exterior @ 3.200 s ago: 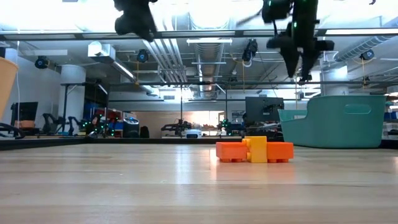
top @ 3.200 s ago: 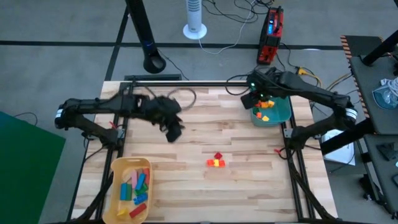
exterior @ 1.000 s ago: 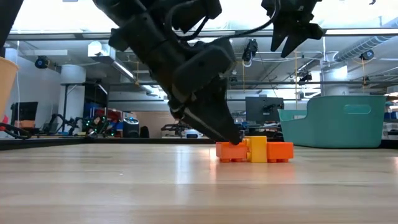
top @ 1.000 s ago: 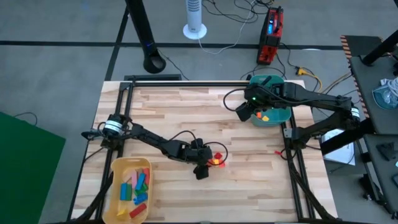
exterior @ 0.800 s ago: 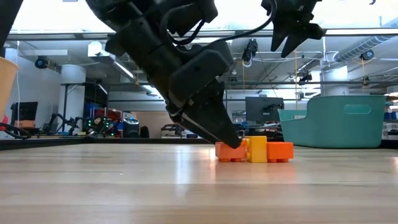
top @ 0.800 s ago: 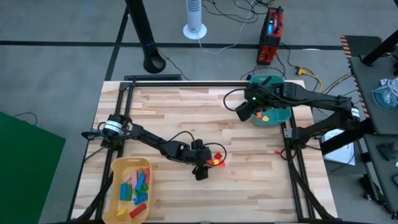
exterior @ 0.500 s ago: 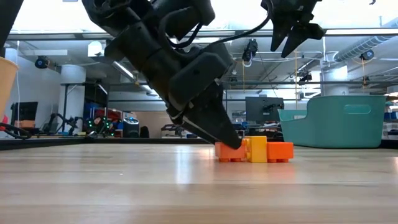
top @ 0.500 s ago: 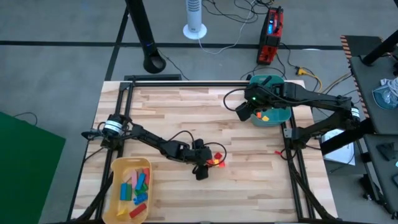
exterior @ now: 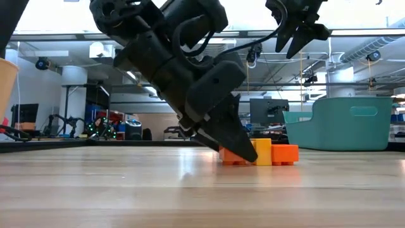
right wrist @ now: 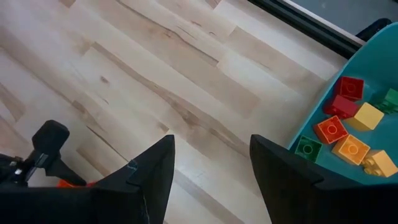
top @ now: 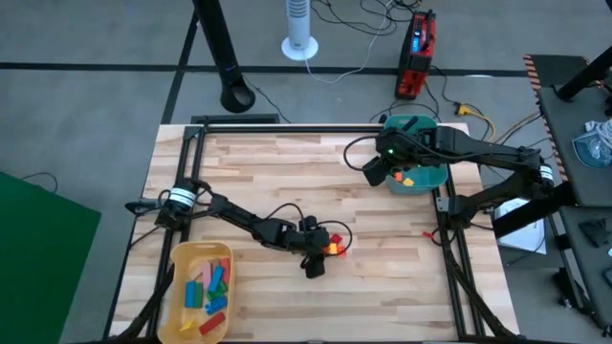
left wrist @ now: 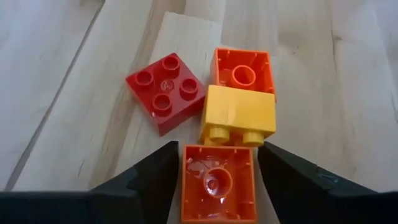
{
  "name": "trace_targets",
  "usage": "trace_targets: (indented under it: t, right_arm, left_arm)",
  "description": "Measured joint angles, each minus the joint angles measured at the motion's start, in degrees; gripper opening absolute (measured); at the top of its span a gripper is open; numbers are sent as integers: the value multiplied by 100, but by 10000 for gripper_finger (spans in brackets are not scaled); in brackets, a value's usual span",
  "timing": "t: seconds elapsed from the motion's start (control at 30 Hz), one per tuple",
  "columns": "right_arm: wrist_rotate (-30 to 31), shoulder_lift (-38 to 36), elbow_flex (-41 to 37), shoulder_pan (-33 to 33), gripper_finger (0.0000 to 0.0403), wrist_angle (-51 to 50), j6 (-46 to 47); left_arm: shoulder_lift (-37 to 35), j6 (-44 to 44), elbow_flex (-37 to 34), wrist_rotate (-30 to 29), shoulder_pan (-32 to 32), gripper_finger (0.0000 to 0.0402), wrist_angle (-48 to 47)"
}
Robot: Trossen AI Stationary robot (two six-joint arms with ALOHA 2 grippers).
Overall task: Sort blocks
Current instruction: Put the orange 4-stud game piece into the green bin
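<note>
Several blocks lie loose on the table's middle [top: 334, 247]: a red one [left wrist: 165, 92], a yellow one [left wrist: 238, 115], and two orange ones turned underside up, one far [left wrist: 244, 71] and one near [left wrist: 217, 183]. My left gripper [top: 323, 252] is low at the table, open. Its fingers [left wrist: 155, 180] stand on either side of the near orange block, with a thin gap on each side. My right gripper [top: 375, 172] hangs open and empty above the table beside the teal bin [top: 435, 180], which holds several blocks [right wrist: 348, 134].
A yellow tray [top: 175, 277] with several blocks sits at the near left corner. The teal bin stands at the far right edge and shows in the low view [exterior: 345, 123]. Bare wood lies between the block cluster and the bin.
My left gripper has crept toward the table's right edge and come down over the near orange block, so its fingers now stand around that block. The blocks have stayed where they were.
</note>
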Motion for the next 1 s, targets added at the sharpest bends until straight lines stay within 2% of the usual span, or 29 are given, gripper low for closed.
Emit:
trace_targets:
  t: [0.27,0.53,0.73,1.0]
  right_arm:
    - [0,0,-2,-2,196,16,-101]
    - [0,0,-2,0,196,26,-212]
    - [-15,0,-4,-2,196,32,-174]
    - [-1137,-63,-65,50,209,323,481]
  left_arm:
    - [-15,19,18,-23,2,123,-93]
    - [-254,59,8,50,-2,123,-584]
    - [-756,330,83,-25,-2,133,-1327]
    - [-1958,905,191,-1218,22,131,-1875]
